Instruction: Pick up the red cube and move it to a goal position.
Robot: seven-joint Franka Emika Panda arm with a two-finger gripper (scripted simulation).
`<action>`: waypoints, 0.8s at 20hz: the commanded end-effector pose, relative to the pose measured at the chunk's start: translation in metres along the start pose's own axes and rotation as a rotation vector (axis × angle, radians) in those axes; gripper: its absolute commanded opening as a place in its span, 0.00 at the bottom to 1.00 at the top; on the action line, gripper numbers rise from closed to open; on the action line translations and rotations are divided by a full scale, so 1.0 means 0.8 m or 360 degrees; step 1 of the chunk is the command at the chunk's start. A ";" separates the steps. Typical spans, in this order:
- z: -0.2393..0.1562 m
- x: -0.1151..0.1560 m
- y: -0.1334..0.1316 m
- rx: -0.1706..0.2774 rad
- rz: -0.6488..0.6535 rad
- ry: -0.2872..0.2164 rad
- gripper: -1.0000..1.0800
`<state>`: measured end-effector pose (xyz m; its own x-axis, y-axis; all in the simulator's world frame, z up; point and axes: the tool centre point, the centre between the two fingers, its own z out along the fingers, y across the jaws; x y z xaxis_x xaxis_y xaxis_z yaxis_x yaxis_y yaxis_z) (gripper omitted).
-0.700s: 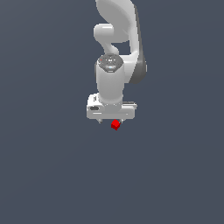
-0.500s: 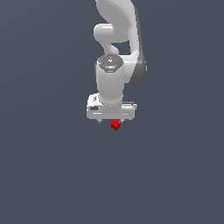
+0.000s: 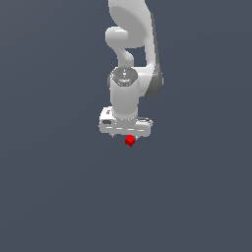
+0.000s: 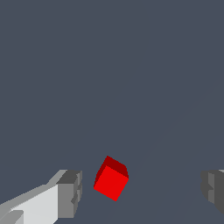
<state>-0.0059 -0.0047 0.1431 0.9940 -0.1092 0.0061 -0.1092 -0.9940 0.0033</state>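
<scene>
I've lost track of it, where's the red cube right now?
In the exterior view the red cube sits mid-frame just under the gripper; the wrist view shows it between the open jaws, untouched.

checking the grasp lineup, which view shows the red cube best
The wrist view: the red cube is large there, with three faces visible, sitting between the open gripper fingers and touching neither. The exterior view shows the cube only as a tiny red spot just under the gripper's bar.

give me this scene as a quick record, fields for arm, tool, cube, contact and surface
arm: white Franka Panda arm, wrist pointing down
tool: tool open, its grey fingers set wide apart
cube: red cube lying between the fingers, nearer one, turned askew to them
contact: none visible, gaps on both sides
surface: plain dark grey floor
</scene>
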 end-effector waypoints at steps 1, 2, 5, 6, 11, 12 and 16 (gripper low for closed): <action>0.013 -0.007 0.000 0.0000 0.0068 -0.0002 0.96; 0.018 -0.011 0.000 0.0000 0.0101 -0.0002 0.96; 0.038 -0.022 -0.002 -0.0001 0.0211 -0.0003 0.96; 0.046 -0.026 -0.002 -0.0001 0.0252 -0.0003 0.96; 0.084 -0.047 -0.007 -0.0002 0.0465 -0.0006 0.96; 0.092 -0.050 -0.009 -0.0002 0.0504 -0.0006 0.96; 0.116 -0.063 -0.014 -0.0002 0.0639 -0.0007 0.96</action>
<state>-0.0506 0.0099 0.0569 0.8880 -0.4599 0.0019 -0.4599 -0.8880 0.0028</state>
